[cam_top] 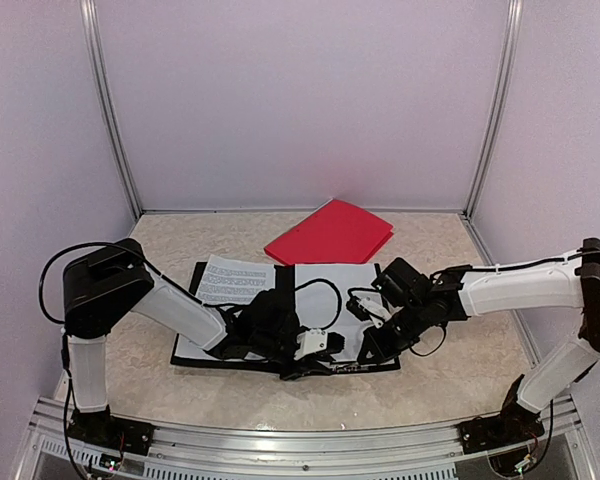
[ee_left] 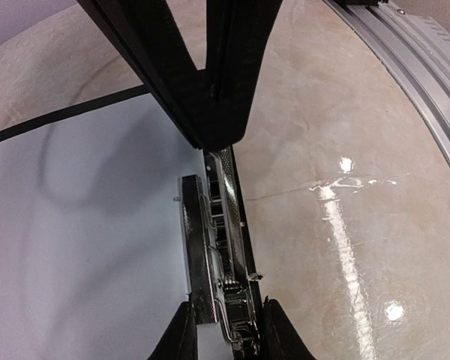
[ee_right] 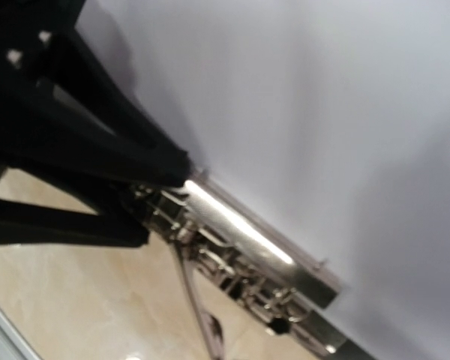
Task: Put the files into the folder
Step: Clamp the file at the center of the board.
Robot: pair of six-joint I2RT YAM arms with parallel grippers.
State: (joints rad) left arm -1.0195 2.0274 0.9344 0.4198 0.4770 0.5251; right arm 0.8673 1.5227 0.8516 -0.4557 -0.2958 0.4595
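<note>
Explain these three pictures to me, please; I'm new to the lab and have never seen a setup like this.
A left arm and a right arm, both robots, stand at a table's near edge. One picture looks down from above; the other two come from cameras on each wrist. An open black folder carries white paper sheets, one printed; a red folder lies behind. The left claw straddles the folder's metal clip; the shut right claw rests its tip at the clip's end.
</note>
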